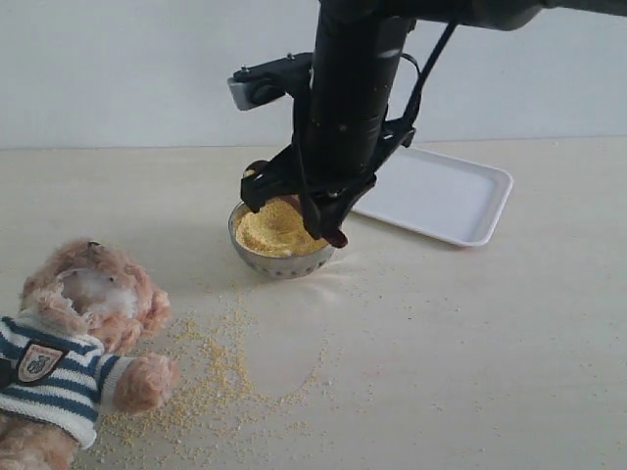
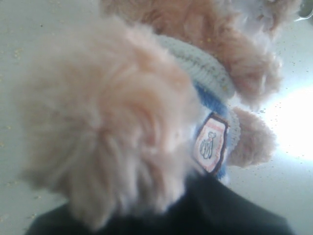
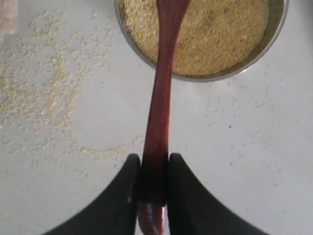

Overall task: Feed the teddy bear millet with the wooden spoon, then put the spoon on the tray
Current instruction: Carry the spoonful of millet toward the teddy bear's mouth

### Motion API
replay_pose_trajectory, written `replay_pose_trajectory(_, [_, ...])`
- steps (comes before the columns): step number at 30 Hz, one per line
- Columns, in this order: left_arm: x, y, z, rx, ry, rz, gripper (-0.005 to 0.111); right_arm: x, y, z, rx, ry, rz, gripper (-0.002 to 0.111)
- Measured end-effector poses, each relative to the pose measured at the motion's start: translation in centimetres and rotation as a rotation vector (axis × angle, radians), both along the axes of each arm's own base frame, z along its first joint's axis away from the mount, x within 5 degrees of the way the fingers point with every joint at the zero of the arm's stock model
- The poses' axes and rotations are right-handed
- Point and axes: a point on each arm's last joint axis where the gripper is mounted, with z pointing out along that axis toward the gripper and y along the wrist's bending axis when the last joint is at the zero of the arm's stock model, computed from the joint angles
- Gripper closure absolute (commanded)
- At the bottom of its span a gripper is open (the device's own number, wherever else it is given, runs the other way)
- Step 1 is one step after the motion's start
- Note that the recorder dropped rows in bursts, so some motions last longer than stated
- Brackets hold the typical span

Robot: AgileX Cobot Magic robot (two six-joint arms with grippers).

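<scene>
My right gripper (image 3: 154, 164) is shut on the handle of the dark red wooden spoon (image 3: 161, 98). The spoon reaches out over the millet (image 3: 220, 34) heaped in the round steel bowl (image 3: 274, 34); its head runs out of the right wrist view. In the exterior view that gripper (image 1: 328, 223) hangs over the bowl (image 1: 284, 264) at mid-table. The teddy bear (image 1: 88, 313) in its striped sweater sits at the lower left. It fills the left wrist view, badge (image 2: 210, 144) facing the camera. Fur hides the left gripper's jaws; only its dark body (image 2: 210, 215) shows. The white tray (image 1: 441, 196) lies behind the bowl to the right.
Loose millet grains (image 1: 211, 377) are scattered on the pale table between the bear and the bowl, also seen as loose grains (image 3: 39, 93) in the right wrist view. The right arm's black column (image 1: 353, 88) stands over the bowl.
</scene>
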Motion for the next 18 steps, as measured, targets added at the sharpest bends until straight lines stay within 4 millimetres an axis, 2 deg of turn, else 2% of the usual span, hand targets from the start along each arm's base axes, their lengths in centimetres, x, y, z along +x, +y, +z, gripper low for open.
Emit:
replay_pose_trajectory(2, [0.0, 0.0, 0.0, 0.000, 0.000, 0.000, 0.102, -0.7, -0.5, -0.3, 0.004, 0.036, -0.003, 0.106])
replay_pose_trajectory(4, [0.0, 0.0, 0.0, 0.000, 0.000, 0.000, 0.102, -2.2, -1.1, 0.0, 0.036, 0.081, 0.028, 0.106])
replay_pose_trajectory(10, [0.0, 0.0, 0.0, 0.000, 0.000, 0.000, 0.102, -6.3, -2.8, 1.8, 0.103, 0.122, 0.106, 0.106])
replay_pose_trajectory(14, [0.0, 0.0, 0.0, 0.000, 0.000, 0.000, 0.102, -9.5, -0.7, 2.3, 0.110, 0.128, 0.220, 0.106])
replay_pose_trajectory(18, [0.0, 0.0, 0.0, 0.000, 0.000, 0.000, 0.102, -11.3, 1.0, 2.3, 0.123, 0.109, 0.296, 0.106])
